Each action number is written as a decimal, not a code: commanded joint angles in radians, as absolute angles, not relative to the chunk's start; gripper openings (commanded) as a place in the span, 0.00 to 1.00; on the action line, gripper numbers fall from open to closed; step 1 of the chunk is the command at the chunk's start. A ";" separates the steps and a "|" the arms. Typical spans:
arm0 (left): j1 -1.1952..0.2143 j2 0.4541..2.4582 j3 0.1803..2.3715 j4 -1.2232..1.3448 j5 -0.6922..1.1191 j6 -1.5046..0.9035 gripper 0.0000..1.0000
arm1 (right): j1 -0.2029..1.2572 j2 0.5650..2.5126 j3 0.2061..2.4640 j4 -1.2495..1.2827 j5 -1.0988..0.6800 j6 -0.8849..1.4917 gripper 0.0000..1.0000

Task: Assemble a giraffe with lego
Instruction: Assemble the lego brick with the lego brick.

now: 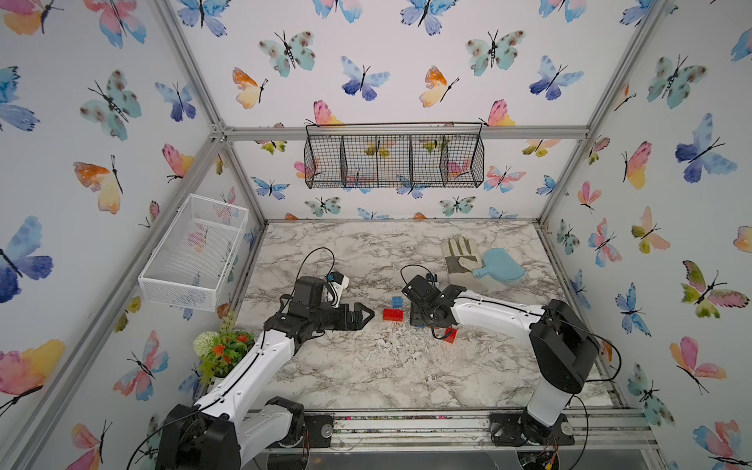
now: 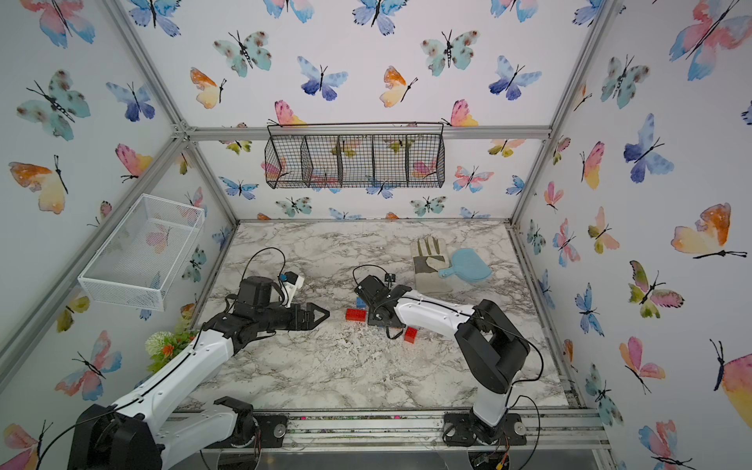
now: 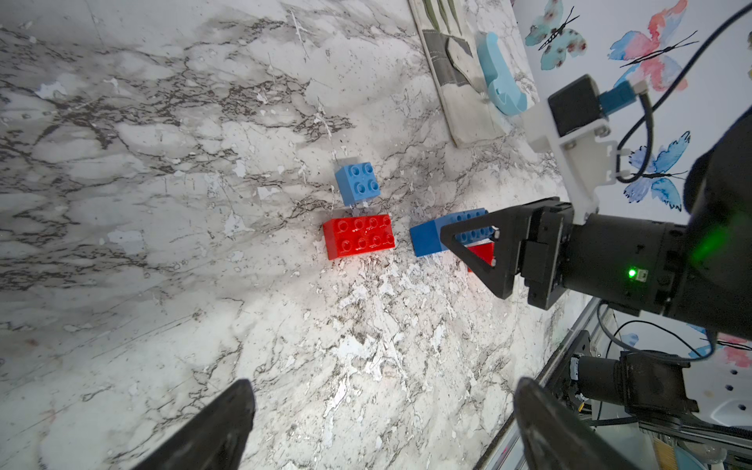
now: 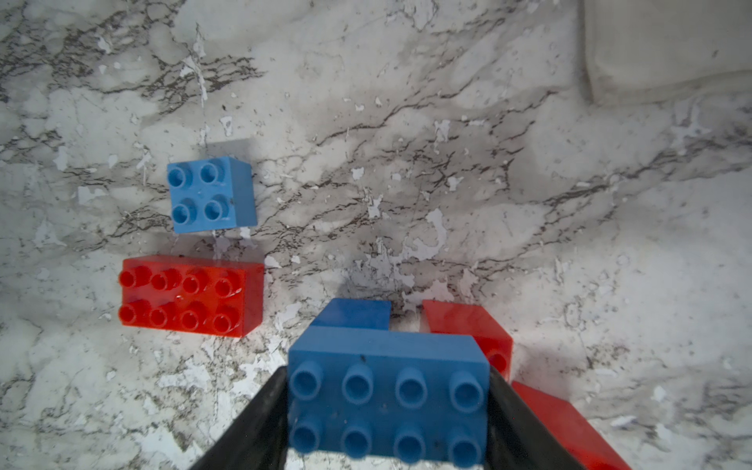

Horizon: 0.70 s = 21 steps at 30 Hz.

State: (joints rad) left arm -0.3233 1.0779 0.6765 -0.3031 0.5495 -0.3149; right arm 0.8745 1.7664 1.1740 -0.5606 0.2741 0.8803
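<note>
**A:** What do you count, from the biggest thing down?

**B:** One marble worktop [image 1: 366, 366]. Two arms, the left arm [image 1: 260, 358] and the right arm [image 1: 496, 315]. One glove [image 1: 457, 260] and one pale blue paddle [image 1: 502, 264] at the far right. Then six lego bricks, three red and three blue, in the middle of the worktop.

**A:** How do the arms stand?

**B:** The left arm reaches low from the near left. The left pincer [image 3: 384, 390] has its fingers wide apart with nothing between them.
The right arm bends in from the near right. The right pincer [image 4: 388, 382] points down, clamped on the long blue brick [image 3: 427, 240].
To the left of it the long red brick [image 1: 393, 314] lies flat. The small pale blue brick [image 1: 397, 301] is just on its far side.

**A:** What is hard to see?

**B:** In both top views the right pincer covers the long blue brick.
A small dark blue brick [image 4: 354, 315] and a small red brick [image 4: 468, 329] sit under it. I cannot tell if they are joined to it.
The third red brick [image 1: 450, 335] is half hidden by the right pincer in the right wrist view.
</note>
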 commanded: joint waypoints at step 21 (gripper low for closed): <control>-0.331 1.069 0.676 -0.306 0.554 -0.308 0.98 | 0.871 1.704 1.049 -0.555 0.115 0.633 0.57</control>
State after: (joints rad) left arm -0.3233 1.0779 0.6765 -0.3035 0.5488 -0.3149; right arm 0.8692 1.6981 1.0901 -0.4892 0.1986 0.6926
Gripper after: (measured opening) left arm 0.984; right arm 0.670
